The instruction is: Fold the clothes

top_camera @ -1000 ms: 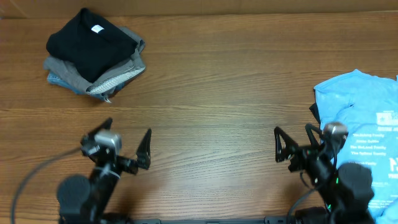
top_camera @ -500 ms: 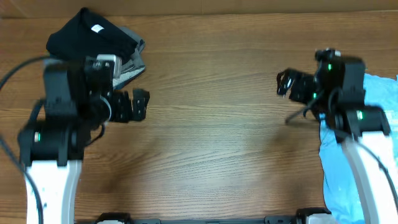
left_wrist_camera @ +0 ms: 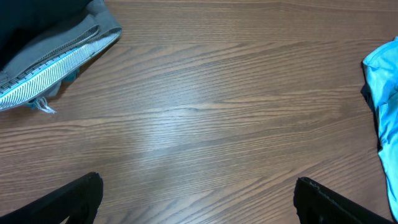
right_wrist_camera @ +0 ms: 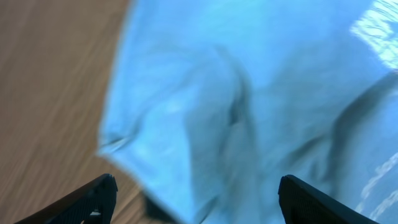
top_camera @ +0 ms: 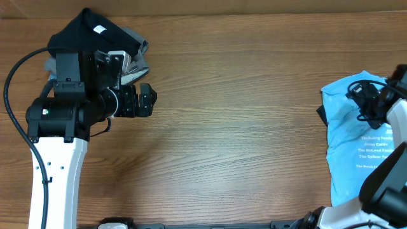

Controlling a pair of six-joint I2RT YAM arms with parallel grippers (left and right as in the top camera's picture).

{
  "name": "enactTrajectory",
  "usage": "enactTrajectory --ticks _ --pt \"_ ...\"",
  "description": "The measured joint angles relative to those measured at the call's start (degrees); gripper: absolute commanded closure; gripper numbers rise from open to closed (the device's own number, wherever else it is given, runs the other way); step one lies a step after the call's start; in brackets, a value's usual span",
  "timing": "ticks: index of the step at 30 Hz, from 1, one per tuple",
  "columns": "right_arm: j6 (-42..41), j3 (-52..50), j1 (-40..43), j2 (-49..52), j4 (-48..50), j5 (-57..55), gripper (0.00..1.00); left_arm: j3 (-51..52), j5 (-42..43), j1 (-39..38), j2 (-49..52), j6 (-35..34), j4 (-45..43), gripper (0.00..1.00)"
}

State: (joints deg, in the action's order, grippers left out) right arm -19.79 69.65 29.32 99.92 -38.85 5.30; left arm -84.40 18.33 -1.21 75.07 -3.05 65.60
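The light blue T-shirt [top_camera: 356, 137] with white print lies crumpled at the table's right edge. A dark garment [top_camera: 321, 115] peeks out from under its left side. My right gripper [top_camera: 364, 97] hangs open and empty just above the shirt's upper part; in the right wrist view the shirt [right_wrist_camera: 249, 93] fills the frame between the open fingers [right_wrist_camera: 196, 199]. My left gripper [top_camera: 145, 101] is open and empty over bare wood at the left, beside the stack of folded clothes. In the left wrist view its fingers [left_wrist_camera: 199, 199] are spread wide, and the shirt's edge [left_wrist_camera: 382, 99] shows far right.
A stack of folded clothes [top_camera: 95, 44], black on top over grey and striped pieces, sits at the back left; it also shows in the left wrist view [left_wrist_camera: 56, 56]. Bare wooden table [top_camera: 241, 127] lies between the arms.
Both arms have spread from the front edge. The left gripper now sits beside the folded stack. The right gripper has swung right, over the blue T-shirt.
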Motion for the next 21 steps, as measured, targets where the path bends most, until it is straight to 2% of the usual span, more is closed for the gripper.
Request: enactTrajectory --ticks 5,6,10,11,17,18,21 --pt "-0.13 0.00 2.36 5.35 2.34 -0.20 0.21 -0.11 0.15 0.00 0.00 0.00 -0.57 0.00" --pt "-0.09 0.00 2.36 5.84 2.86 -0.17 0.29 -0.11 0.15 0.00 0.00 0.02 -0.59 0.00" --pt "-0.68 0.00 2.21 8.09 4.63 -0.13 0.46 -0.15 0.17 0.00 0.00 0.00 -0.87 0.00" --pt "-0.94 0.00 2.14 8.44 4.72 -0.13 0.56 -0.17 0.15 0.00 0.00 0.00 -0.87 0.00" --pt "-1.18 0.00 2.03 10.62 4.94 0.22 0.92 -0.20 0.17 0.00 0.00 0.00 -0.87 0.00" --pt "-1.11 0.00 2.03 10.67 4.92 0.44 0.96 -0.20 0.17 0.00 0.00 0.00 -0.87 0.00" --pt "-1.25 0.59 2.03 10.60 3.61 1.66 0.96 -0.20 0.17 0.00 0.00 0.00 -0.92 0.00"
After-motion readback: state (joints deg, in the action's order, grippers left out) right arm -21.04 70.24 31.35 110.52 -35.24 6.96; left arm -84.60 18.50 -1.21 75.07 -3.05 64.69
